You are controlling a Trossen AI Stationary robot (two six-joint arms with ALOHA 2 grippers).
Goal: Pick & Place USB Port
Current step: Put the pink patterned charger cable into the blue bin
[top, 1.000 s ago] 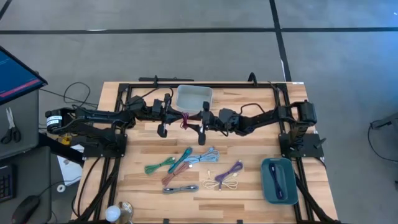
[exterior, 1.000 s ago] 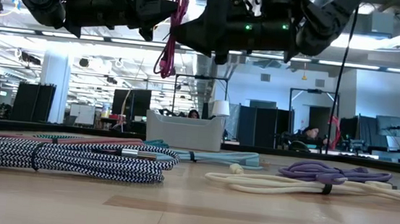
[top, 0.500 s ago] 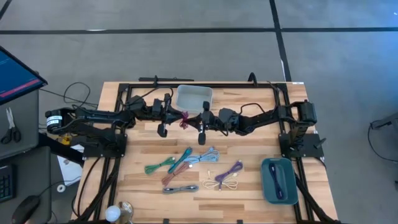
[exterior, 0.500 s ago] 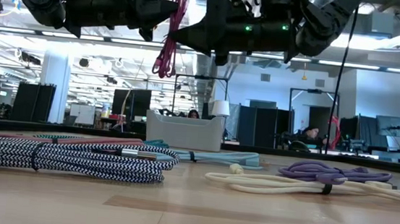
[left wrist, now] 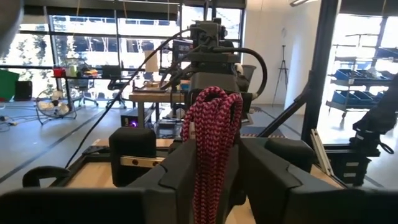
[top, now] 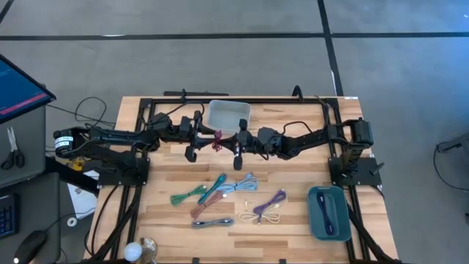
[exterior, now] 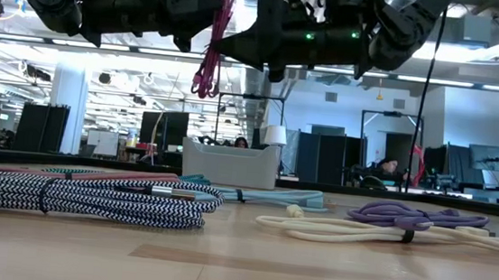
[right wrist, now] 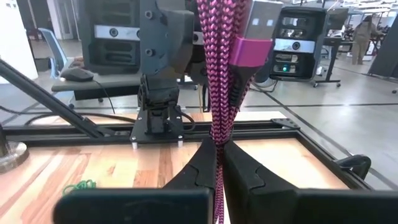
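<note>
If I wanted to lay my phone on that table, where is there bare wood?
Bare wood lies between the cable bundles and the teal tray, and between them and the left arm's base. The space below the white bin is crowded: both grippers meet there around a pink cable.

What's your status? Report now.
Right end effector shut on pink cable, above table. Left end effector open around it. Grey bin behind, nothing blocking.
</note>
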